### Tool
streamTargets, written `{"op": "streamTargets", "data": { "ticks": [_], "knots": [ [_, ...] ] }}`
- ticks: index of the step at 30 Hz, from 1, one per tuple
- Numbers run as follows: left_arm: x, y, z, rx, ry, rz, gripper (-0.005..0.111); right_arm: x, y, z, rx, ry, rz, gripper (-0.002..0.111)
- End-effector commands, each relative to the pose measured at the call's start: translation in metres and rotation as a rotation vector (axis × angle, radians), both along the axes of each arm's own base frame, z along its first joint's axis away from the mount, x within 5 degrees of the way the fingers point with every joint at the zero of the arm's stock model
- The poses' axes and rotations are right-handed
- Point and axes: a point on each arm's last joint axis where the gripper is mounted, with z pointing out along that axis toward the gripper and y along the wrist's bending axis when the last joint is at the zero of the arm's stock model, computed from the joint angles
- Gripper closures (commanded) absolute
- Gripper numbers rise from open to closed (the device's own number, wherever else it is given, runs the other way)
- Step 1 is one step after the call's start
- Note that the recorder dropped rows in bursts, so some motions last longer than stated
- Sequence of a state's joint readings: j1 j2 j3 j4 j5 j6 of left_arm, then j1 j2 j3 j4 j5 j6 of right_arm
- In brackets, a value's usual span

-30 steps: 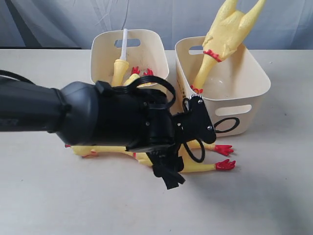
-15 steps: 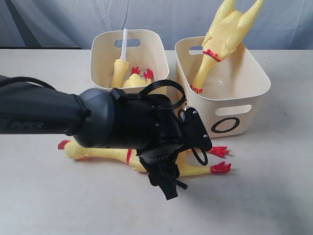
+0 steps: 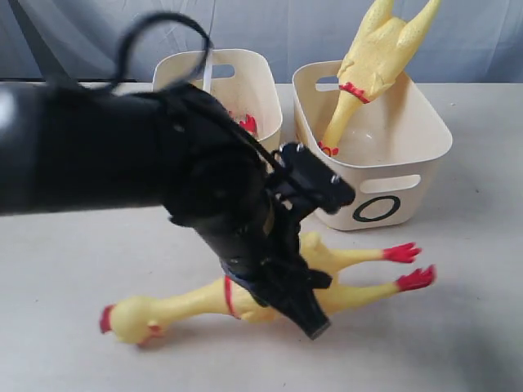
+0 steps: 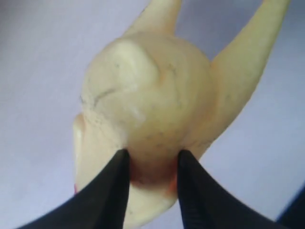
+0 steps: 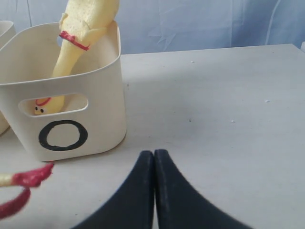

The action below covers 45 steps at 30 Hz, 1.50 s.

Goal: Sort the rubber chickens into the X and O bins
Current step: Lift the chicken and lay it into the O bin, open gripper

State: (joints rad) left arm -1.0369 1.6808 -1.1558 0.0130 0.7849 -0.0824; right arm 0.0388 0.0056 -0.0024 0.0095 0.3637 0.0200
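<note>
My left gripper (image 4: 151, 164) is shut on the body of a long yellow rubber chicken (image 3: 188, 306), next to its red neck band. The chicken appears held level above the table, with its head low on the left and its red feet (image 3: 409, 265) to the right. A second chicken (image 3: 372, 65) stands head down in the O bin (image 3: 409, 175). The X bin (image 3: 249, 77) behind my arm holds a white tube (image 3: 207, 75) and red feet (image 3: 249, 124); its mark is hidden. My right gripper (image 5: 154, 153) is shut on nothing, low over the table beside the O bin (image 5: 95, 114).
My bulky black left arm (image 3: 122, 155) covers the middle left of the exterior view and most of the X bin. A pale curtain hangs behind the table's far edge. Bare tabletop (image 5: 228, 95) lies right of the O bin.
My left arm has risen and turned with the chicken in its grip. The chicken has left the table; its head has swung down to the left and its feet to the right.
</note>
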Motion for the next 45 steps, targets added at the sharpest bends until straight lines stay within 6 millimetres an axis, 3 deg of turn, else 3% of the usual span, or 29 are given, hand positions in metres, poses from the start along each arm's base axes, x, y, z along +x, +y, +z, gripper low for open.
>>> {"op": "streamTargets", "data": {
  "ticks": [1,7,13,15,18,20,26,38,41,45],
  "knots": [
    [-0.018,0.001,0.070,-0.368,-0.036,-0.047,0.107,0.000,0.000,0.000,0.001,-0.004,0.003,0.108],
    [-0.018,0.013,0.143,-0.779,-0.346,-0.035,0.107,0.000,0.000,0.000,0.004,-0.006,0.003,0.108],
    [-0.002,0.007,0.171,-0.980,-0.739,-0.081,0.107,0.000,0.000,0.000,0.004,-0.006,0.003,0.108],
    [0.009,0.004,0.172,-1.059,-0.814,-0.034,0.107,0.000,0.000,0.000,0.004,-0.006,0.003,0.108],
    [0.047,-0.005,0.140,-1.112,-0.717,0.220,0.107,0.000,0.000,0.000,0.004,-0.006,0.003,0.108],
    [0.061,-0.008,0.126,-1.143,-0.678,0.322,0.107,0.000,0.000,0.000,0.004,-0.006,0.003,0.108],
    [0.072,-0.013,0.118,-1.288,-0.679,0.432,0.107,0.000,0.000,0.000,0.003,-0.003,0.003,0.108],
    [0.062,-0.023,0.107,-1.114,-0.541,0.292,0.107,0.000,0.000,0.000,0.003,-0.003,0.003,0.108],
    [0.044,-0.025,0.105,-0.944,-0.509,0.132,0.107,0.000,0.000,0.000,0.003,-0.003,0.003,0.108],
    [0.002,-0.028,0.106,-0.744,-0.473,-0.079,0.107,0.000,0.000,0.000,0.003,-0.003,0.003,0.108]
  ]
}}
